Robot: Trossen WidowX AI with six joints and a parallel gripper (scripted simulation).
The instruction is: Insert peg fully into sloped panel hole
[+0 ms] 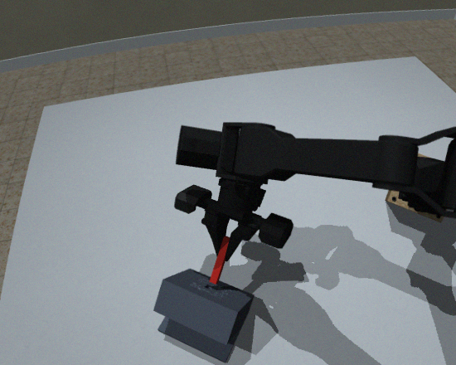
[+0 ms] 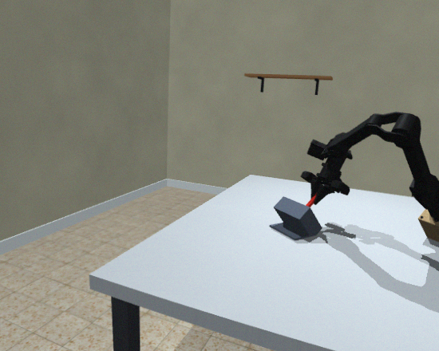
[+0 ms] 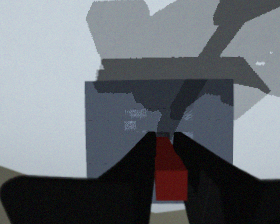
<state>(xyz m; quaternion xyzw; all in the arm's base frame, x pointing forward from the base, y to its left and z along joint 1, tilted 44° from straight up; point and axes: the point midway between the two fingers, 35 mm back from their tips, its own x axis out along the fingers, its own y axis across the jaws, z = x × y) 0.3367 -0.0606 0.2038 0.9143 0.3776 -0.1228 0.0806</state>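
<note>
The black gripper (image 1: 225,248) is clamped on the upper end of the red peg (image 1: 219,261), one dark finger pressed against each side of it; from the wrist view the fingers frame the peg's red end face (image 3: 169,172) closely. The peg slants down and away from the gripper to the sloped panel (image 1: 201,304), and its lower tip meets the panel's upper face at the hole (image 1: 212,285). Most of the peg's length shows between the fingertips and the panel; how far the tip sits inside the hole cannot be told.

The panel is a dark grey wedge on a flat foot, resting on the pale table (image 1: 109,166). In the exterior view the gripper (image 2: 320,196) hangs just above and behind the panel (image 2: 294,217), with the peg (image 2: 310,201) bridging the two. Behind the panel the arm (image 2: 417,159) arches up and back to its tan base block (image 2: 429,225) at the table's edge. A wooden shelf (image 2: 287,76) hangs on the wall well beyond the panel.
</note>
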